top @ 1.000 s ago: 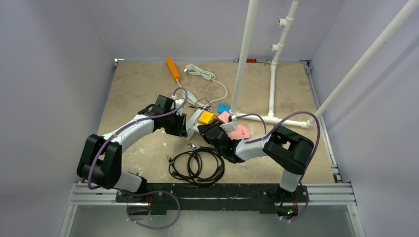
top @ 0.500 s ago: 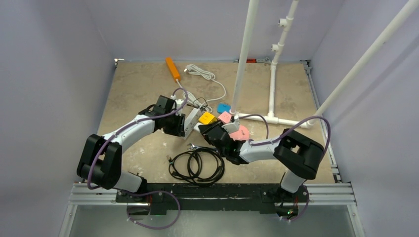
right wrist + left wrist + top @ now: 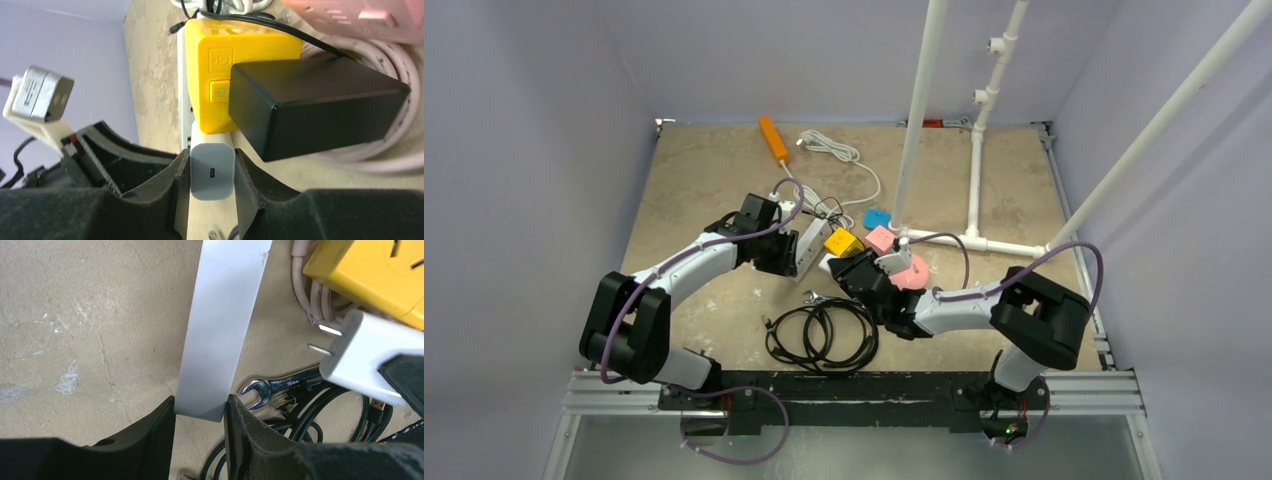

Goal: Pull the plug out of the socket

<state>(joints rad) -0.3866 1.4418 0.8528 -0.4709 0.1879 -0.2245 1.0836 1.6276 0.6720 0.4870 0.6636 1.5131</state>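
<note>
The socket is a long white power strip [image 3: 810,243], also in the left wrist view [image 3: 225,325]. My left gripper [image 3: 790,256] is shut on its near end [image 3: 200,412]. The plug is a white USB charger [image 3: 212,170]; my right gripper [image 3: 212,176] is shut on it. In the left wrist view the plug [image 3: 370,357] hangs to the right of the strip with both metal prongs bare and a gap between them and the strip. From above, the right gripper [image 3: 852,274] sits just right of the strip.
A yellow cube adapter [image 3: 841,240] with a black power brick [image 3: 320,100] on it lies by the strip. Pink socket blocks [image 3: 910,268] lie to the right. A wrench [image 3: 280,385] and coiled black cable [image 3: 822,335] lie nearer. White pipe frame [image 3: 974,180] stands behind.
The right arm's elbow has swung to the right and its gripper has drawn the plug slightly away from the strip. The left arm holds the strip in place.
</note>
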